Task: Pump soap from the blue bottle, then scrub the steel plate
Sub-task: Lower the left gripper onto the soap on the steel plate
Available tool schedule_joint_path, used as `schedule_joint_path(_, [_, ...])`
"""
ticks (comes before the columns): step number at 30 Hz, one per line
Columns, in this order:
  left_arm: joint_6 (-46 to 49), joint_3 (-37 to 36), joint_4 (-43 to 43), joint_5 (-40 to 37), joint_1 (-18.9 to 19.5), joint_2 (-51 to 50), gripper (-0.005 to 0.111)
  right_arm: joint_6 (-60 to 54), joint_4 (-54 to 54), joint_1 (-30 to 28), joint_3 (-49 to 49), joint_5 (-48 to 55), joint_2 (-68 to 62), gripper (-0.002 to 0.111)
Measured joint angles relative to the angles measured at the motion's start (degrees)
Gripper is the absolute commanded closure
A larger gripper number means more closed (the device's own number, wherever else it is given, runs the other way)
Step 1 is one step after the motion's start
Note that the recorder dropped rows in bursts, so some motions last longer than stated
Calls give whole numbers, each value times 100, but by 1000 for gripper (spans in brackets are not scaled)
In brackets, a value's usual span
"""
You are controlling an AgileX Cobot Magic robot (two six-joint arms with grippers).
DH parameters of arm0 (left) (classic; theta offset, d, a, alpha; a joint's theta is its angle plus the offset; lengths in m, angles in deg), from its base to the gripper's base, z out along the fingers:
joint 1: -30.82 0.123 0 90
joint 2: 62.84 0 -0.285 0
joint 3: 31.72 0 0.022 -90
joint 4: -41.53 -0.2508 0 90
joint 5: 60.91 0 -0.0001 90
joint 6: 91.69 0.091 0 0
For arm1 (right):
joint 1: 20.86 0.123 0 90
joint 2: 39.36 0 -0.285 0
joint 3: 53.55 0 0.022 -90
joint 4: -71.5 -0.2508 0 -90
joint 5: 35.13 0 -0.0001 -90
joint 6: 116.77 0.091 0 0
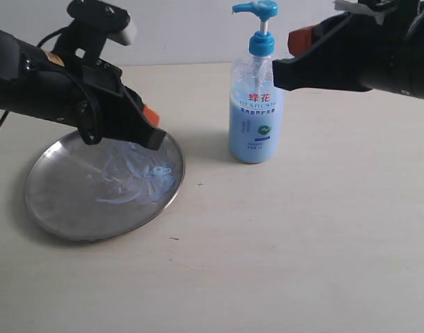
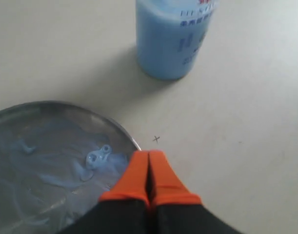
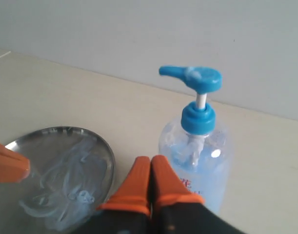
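Steel plate (image 1: 55, 208) lies flat on the pale tabletop (image 1: 302, 243), at the left of the exterior view. Soap (image 1: 139, 177) is already on it: pale bluish smears and loops, mostly over the half nearer the bottle. The pumping step looks done; the scrub appears to be the step in hand.

Blue bottle (image 1: 256, 118) stands upright on the table, near the plate but apart from it. Its pump head is raised, with the nozzle toward the plate.

Left gripper (image 2: 149, 165): orange fingers clenched together, nothing between them. The tips sit over the plate's rim on the bottle side. They do not touch the metal.

Right gripper (image 3: 151, 170): also clenched and empty, level with the bottle's shoulder, under the pump head. In the exterior view its tip overlaps the bottle's outline; touching or just beside, cannot tell.

No sponge or cloth visible in any view.

Risks, as judged:
- Left tips hover over the rim, not mid-plate, so a downward push could tilt the plate.
- Nothing holds the plate, so a sideways stroke may slide it toward the bottle.
- Soap makes the metal slick, so the fingers may skid off the edge.
- The right gripper is close to a tall bottle, so a small swing could topple it.
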Motion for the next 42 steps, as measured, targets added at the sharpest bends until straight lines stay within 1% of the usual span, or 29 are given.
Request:
schedule_joint_path(7, [58, 320, -353, -264, 0, -567, 107, 10, -117, 0, -126, 71, 269, 108])
schedule_joint_path(13, [7, 774, -681, -540, 0, -973, 107, 10, -125, 0, -126, 446, 560, 108])
schedule_joint_path(17, [-334, 1233, -1201, -963, 0, -1395, 107, 21, -125, 0, -208, 698, 617, 108])
schedule_joint_path(22, [-659, 1589, -1791, -1347, 21, -1805, 107, 21, -114, 0, -415, 803, 631, 108])
schedule_joint_path(27, [-789, 1813, -2060, -1428, 21, -2051, 107, 21, -114, 0, -439, 1024, 731, 108])
schedule_joint_path(38, [-847, 2191, -2195, -1525, 21, -2779, 107, 120, -103, 0, -439, 1461, 757, 108])
schedule_joint_path(42, [-981, 2405, -2441, -1623, 21, -3041, 107, 143, -16, 0, -439, 1511, 757, 108])
